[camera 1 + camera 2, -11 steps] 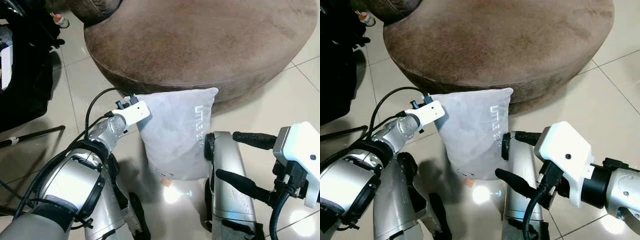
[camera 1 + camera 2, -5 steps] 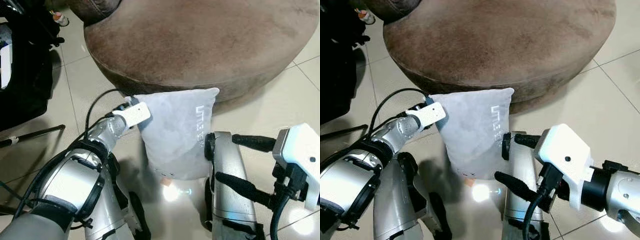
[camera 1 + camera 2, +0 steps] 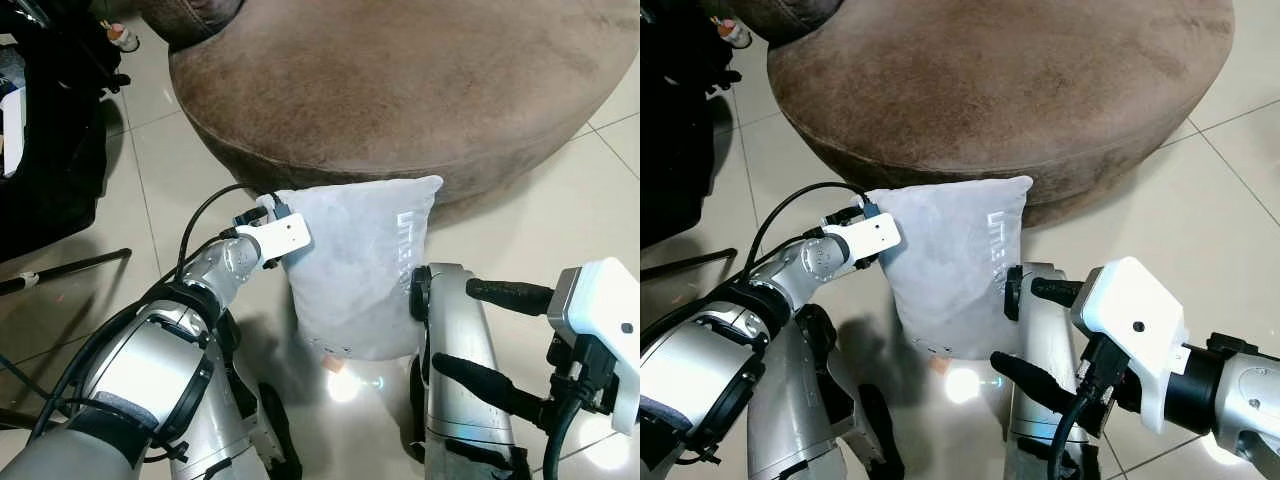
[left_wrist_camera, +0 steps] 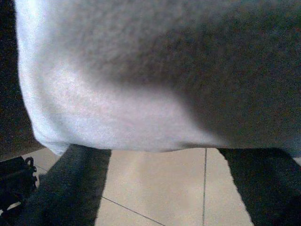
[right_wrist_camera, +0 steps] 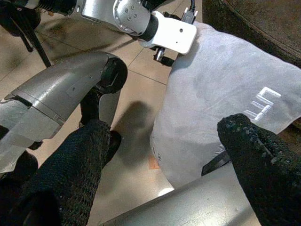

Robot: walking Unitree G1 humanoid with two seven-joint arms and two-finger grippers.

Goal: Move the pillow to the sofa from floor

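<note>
Your left arm has pushed a little farther to the right since a second ago, so its white wrist box now sits against the top left corner of the pillow (image 3: 358,268). Your right gripper (image 3: 480,330) has barely moved.

You have one pillow to move. It is light grey with white letters on its right side. It stands up on the tile floor (image 3: 160,170), leaning on the near edge of the sofa (image 3: 400,80), between your two silver legs.

You have one sofa. It is big, round and brown, and it sits on the far side of the pillow.

Your left gripper (image 4: 155,207) is pressed up close to the pillow, and the grey cloth hangs right over it. Its two fingers are apart.

Your right gripper is near the right side of the pillow, low down. Its two black fingers (image 5: 263,160) are spread wide apart and hold nothing. One finger points at the pillow's lower right edge.

One black bag (image 3: 45,150) lies on the floor at the far left.
</note>
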